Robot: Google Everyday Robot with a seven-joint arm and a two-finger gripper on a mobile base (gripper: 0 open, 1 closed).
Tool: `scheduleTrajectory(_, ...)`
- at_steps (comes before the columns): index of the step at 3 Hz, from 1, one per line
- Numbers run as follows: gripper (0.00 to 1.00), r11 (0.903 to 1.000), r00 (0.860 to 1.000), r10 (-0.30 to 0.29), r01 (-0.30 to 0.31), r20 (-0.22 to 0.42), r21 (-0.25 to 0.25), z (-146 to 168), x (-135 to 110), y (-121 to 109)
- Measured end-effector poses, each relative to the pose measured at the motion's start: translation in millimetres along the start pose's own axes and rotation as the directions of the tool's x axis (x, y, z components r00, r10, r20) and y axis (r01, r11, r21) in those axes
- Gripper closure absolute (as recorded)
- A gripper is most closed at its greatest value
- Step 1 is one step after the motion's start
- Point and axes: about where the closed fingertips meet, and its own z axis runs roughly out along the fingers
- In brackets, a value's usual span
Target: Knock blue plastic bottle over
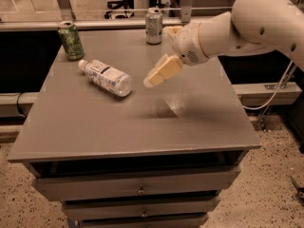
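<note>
Blue plastic bottle (105,77) lying on its side on the grey table (95,127), left of centre, white cap pointing toward the rear left and base toward the front right. The gripper (151,81) hangs in the air just to the right of the bottle's base, apart from it and gripping nothing; it is open. The white arm (256,18) enters from the upper right. A green can (71,40) and a silver can (154,25) stand upright along the table's rear edge.
</note>
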Motion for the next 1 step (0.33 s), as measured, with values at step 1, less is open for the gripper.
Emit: scheduleTrajectory(1,0.00,0.9963,0.999,-0.034,0.032,-0.017,-0.079,-16.3,1.5,14.0)
